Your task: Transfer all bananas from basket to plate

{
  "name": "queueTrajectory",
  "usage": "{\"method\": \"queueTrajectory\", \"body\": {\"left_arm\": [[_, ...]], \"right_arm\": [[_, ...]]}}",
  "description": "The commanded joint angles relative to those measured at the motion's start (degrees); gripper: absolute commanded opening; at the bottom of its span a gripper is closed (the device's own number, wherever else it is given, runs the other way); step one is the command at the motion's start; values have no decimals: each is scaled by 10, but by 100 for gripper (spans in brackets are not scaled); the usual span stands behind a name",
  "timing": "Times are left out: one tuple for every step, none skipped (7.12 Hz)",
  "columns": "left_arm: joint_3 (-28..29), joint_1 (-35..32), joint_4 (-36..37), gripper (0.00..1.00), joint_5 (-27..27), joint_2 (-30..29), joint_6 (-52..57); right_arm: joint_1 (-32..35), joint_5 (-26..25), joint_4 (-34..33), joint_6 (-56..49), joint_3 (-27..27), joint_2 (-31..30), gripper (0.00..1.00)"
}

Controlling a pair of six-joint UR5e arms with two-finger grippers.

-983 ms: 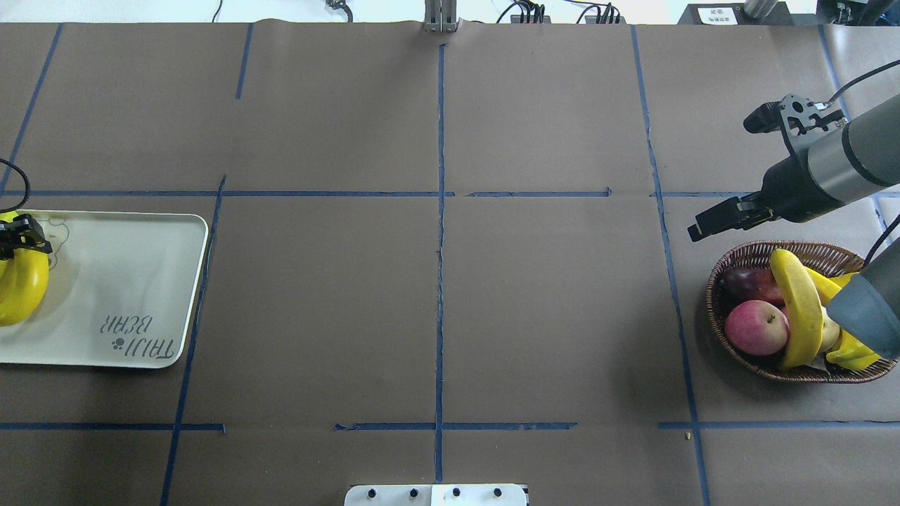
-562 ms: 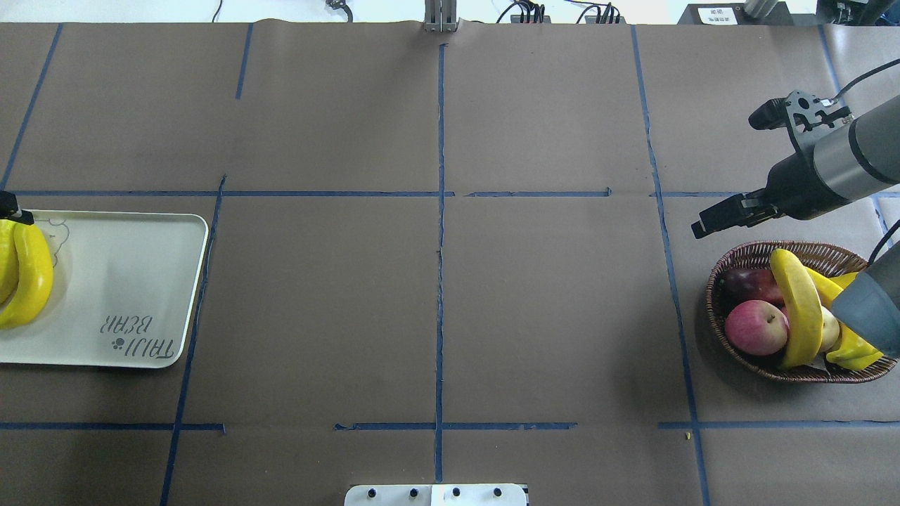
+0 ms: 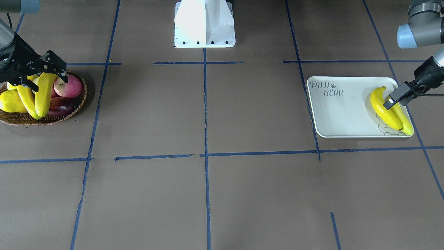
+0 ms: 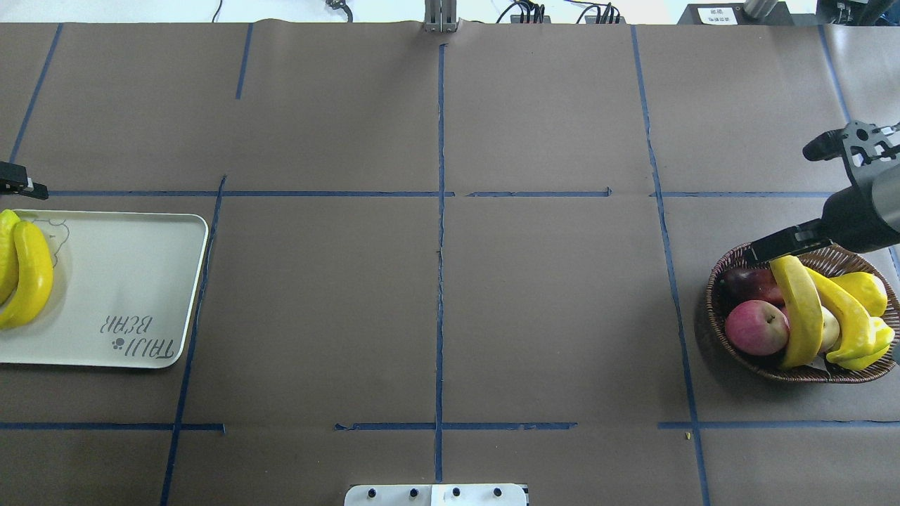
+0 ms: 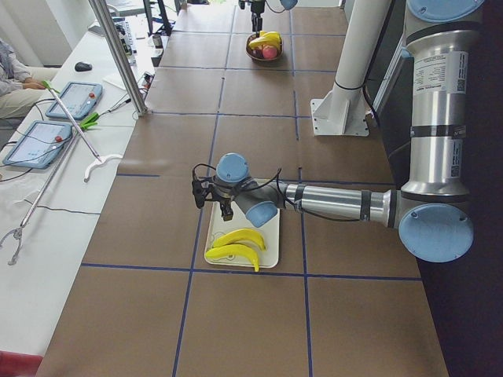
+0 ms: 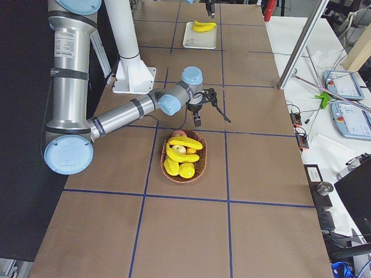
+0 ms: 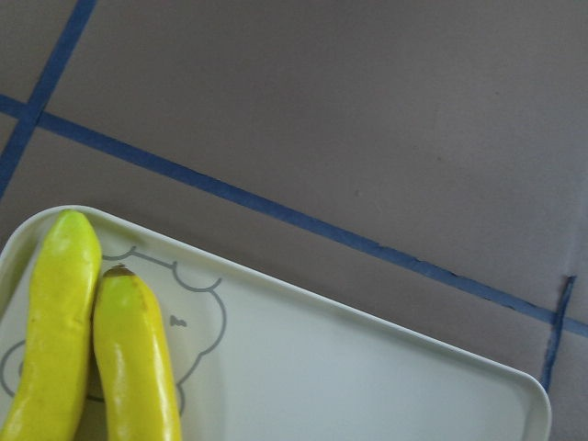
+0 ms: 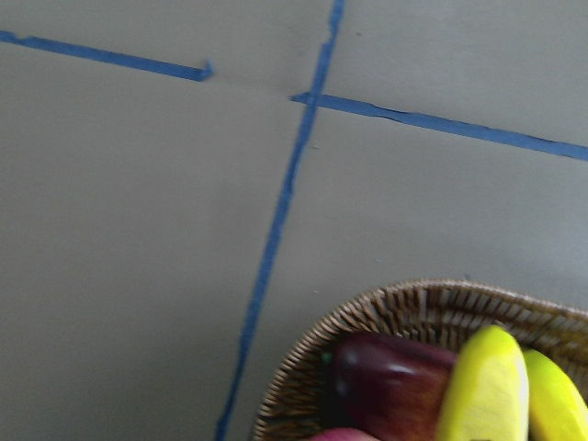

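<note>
Two bananas (image 4: 801, 316) (image 4: 844, 309) lie across the other fruit in the wicker basket (image 4: 717, 309) at the right. My right gripper (image 4: 763, 251) is open and empty. It hovers over the basket's far rim, just above the upper end of the front banana (image 3: 43, 93). Two more bananas (image 4: 31, 281) (image 3: 404, 119) lie side by side on the off-white plate (image 4: 126, 281) at the left, over the bear drawing. My left gripper (image 4: 21, 188) is open and empty, just above and beyond them. The left wrist view shows both bananas (image 7: 55, 331) free on the plate (image 7: 367, 367).
The basket also holds a red apple (image 4: 756, 327), a dark purple fruit (image 4: 749, 281), and plump yellow fruits (image 4: 866, 289) behind the bananas. Blue tape lines cross the brown table. The robot's white base (image 3: 204, 24) stands at the near middle edge.
My left gripper has let go of a banana on the plate and drawn back from it. My right gripper has moved to the right, over the basket's far rim.
</note>
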Motion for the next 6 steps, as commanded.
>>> {"method": "queueTrajectory", "body": {"left_arm": [[-21, 6, 1, 100, 7, 0, -4], [-24, 7, 1, 100, 7, 0, -6], [-26, 7, 2, 100, 6, 1, -6], [-27, 8, 1, 100, 6, 2, -6], [-27, 8, 1, 100, 6, 2, -6], [-27, 8, 1, 100, 6, 3, -6]], "right_arm": [[-5, -57, 79, -30, 12, -114, 99], [-4, -55, 160, -22, 5, -169, 99], [-4, -57, 176, -20, -10, -178, 99], [-6, -62, 176, -10, -23, -174, 98], [-8, -64, 171, 18, -31, -170, 96], [-9, -65, 170, 21, -42, -167, 94]]}}
